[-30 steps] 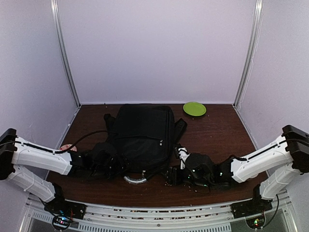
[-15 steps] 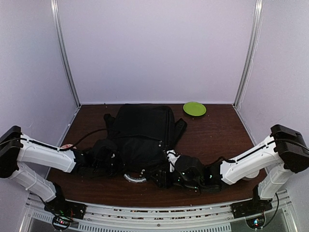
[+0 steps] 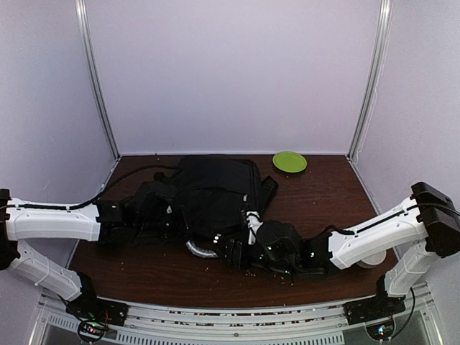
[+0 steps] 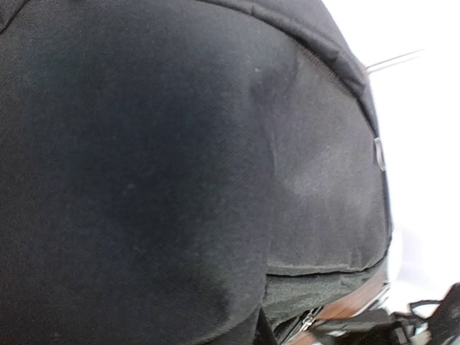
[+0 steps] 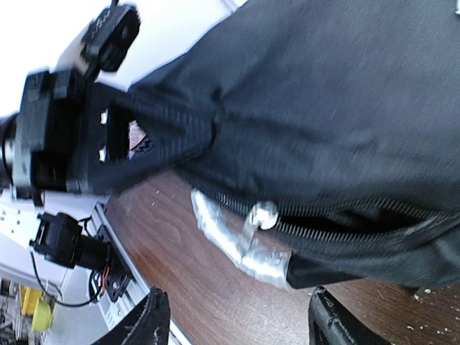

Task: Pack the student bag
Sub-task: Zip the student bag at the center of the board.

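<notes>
Top view: student bag (image 3: pixel 215 190) lies centre, long axis near-to-far, silvery rim (image 3: pixel 200 249) at its near end; my right pincer (image 3: pixel 228 253) sits just beside that rim, my left pincer (image 3: pixel 172 218) at the bag's left flank; green plate (image 3: pixel 290 162) far right, bare. Left wrist: mostly black fabric; left jaws pinched shut on it. Right wrist: right jaws wide, empty; bag's inside too dark to read.

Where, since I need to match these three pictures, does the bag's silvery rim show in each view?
Top external: silvery rim lower centre, at the student bag's near edge.
Left wrist: not made out; black bag fabric fills most of the picture.
Right wrist: silvery rim centre, just below the bag, against the table.
Shared landmark: the student bag, in all three views.
</notes>
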Available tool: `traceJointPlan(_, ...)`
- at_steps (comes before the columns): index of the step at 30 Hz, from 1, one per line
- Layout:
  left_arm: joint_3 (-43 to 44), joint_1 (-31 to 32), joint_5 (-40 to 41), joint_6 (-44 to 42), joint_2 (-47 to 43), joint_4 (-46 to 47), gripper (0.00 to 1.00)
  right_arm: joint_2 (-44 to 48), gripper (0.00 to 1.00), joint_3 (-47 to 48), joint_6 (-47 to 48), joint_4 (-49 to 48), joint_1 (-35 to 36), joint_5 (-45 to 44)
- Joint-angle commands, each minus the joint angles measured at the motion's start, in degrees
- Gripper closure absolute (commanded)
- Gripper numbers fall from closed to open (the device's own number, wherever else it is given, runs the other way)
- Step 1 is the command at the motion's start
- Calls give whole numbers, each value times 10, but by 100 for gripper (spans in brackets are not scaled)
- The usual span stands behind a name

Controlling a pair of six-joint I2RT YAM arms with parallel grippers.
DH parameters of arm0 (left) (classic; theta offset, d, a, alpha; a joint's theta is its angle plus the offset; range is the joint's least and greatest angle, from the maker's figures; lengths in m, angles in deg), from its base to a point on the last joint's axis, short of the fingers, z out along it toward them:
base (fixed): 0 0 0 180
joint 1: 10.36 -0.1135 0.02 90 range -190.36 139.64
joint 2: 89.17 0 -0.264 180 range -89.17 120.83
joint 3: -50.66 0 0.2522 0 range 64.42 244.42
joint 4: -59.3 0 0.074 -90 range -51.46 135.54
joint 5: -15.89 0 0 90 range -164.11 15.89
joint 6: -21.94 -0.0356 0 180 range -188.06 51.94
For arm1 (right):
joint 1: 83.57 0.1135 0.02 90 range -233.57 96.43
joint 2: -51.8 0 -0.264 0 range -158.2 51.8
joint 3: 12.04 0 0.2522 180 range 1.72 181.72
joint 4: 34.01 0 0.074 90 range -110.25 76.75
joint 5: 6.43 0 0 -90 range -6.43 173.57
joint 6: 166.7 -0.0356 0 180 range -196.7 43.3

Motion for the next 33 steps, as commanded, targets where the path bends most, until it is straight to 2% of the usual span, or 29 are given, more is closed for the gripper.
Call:
traceJointPlan(1, 50, 18, 10, -43, 7, 24, 93, 5, 34, 30, -37, 55, -6, -54)
traceJointPlan(4, 70, 25, 20, -51, 11, 7, 92, -8, 36, 64, -46, 131, -13, -73)
traceJointPlan(14, 110, 33, 26, -70, 26, -15, 92, -28, 45, 89, -35, 166, -11, -42)
traceJointPlan(24, 118, 45, 35, -73, 28, -17, 93, -51, 49, 127, -51, 232, -15, -96)
traceJointPlan(27, 117, 45, 37, -74, 29, -19, 94, -32, 51, 109, -61, 240, -23, -123)
traceJointPlan(33, 111, 45, 49, -73, 29, -23, 94, 61, 52, 20, -69, 250, -44, -160)
